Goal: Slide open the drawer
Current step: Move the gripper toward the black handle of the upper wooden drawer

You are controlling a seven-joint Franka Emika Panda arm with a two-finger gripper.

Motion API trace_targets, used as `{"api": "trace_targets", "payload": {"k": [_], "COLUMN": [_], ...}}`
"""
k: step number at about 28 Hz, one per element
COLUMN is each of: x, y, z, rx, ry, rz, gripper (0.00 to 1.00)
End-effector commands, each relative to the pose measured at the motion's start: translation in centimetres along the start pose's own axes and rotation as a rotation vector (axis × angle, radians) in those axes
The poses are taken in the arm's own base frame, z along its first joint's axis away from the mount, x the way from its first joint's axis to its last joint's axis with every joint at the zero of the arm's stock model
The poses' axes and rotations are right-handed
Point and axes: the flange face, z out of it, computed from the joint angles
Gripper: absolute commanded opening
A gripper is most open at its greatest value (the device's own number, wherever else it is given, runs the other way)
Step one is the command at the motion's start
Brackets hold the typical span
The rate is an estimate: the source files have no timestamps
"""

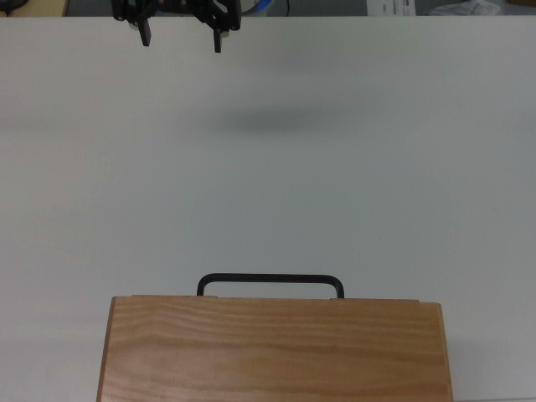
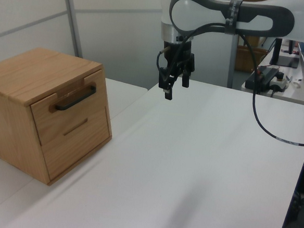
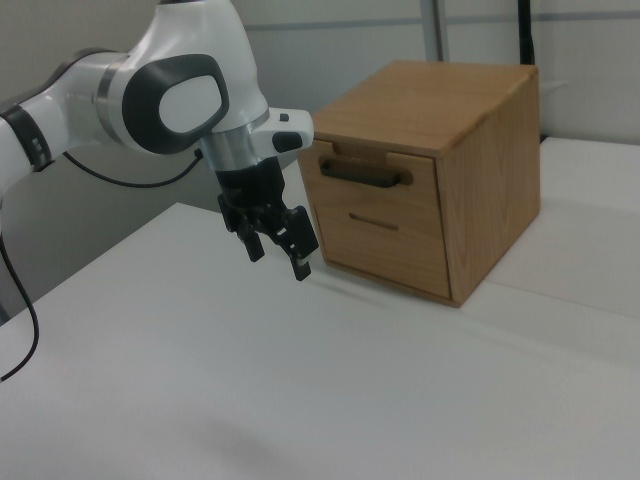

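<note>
A wooden cabinet stands on the white table. Its upper drawer sits pushed in, flush with the cabinet front. The drawer's thin black bar handle sticks out from the front panel. In the top view only the handle shows, past the cabinet top. The right view shows the drawer front and handle. My gripper hangs open in the air above the table, well apart from the handle, holding nothing. It is at the top view's upper edge and left of the cabinet in the right view.
Below the drawer, a lower panel with a narrow slot fills the cabinet front. A black cable trails from the arm. A side desk with a power strip stands at the left view's far right.
</note>
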Motion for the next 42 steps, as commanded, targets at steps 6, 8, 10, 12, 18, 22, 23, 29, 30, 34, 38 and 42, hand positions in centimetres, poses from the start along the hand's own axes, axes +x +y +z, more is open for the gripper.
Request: {"api": "trace_targets", "payload": {"k": [6, 8, 10, 12, 18, 22, 23, 29, 30, 34, 38, 42], "x": [-1.1, -1.2, -1.2, -1.2, -1.4, -1.6, -1.6, -1.3, -1.1, 0.0, 1.7, 2.1], "y": [-0.8, -0.9, -0.9, -1.0, -1.6, -1.5, -1.4, -1.3, -1.4, -1.8, -2.6, -2.7], "z": [-0.1, -0.1, -0.1, -0.1, 0.4, 0.5, 0.5, 0.3, 0.5, 0.4, 1.0, 1.4], "rx": [0.007, 0.004, 0.001, 0.002, -0.001, -0.008, -0.013, -0.019, -0.016, 0.005, 0.05, 0.061], "ry": [-0.049, -0.049, -0.049, -0.049, -0.087, -0.099, -0.099, -0.086, -0.087, -0.011, 0.062, 0.056], "rz": [-0.146, -0.159, -0.16, -0.153, -0.13, -0.112, -0.106, -0.027, 0.0, 0.21, 0.523, 0.755], "gripper": [1.0, 1.0, 1.0, 1.0, 1.0, 1.0, 1.0, 1.0, 1.0, 1.0, 1.0, 1.0]}}
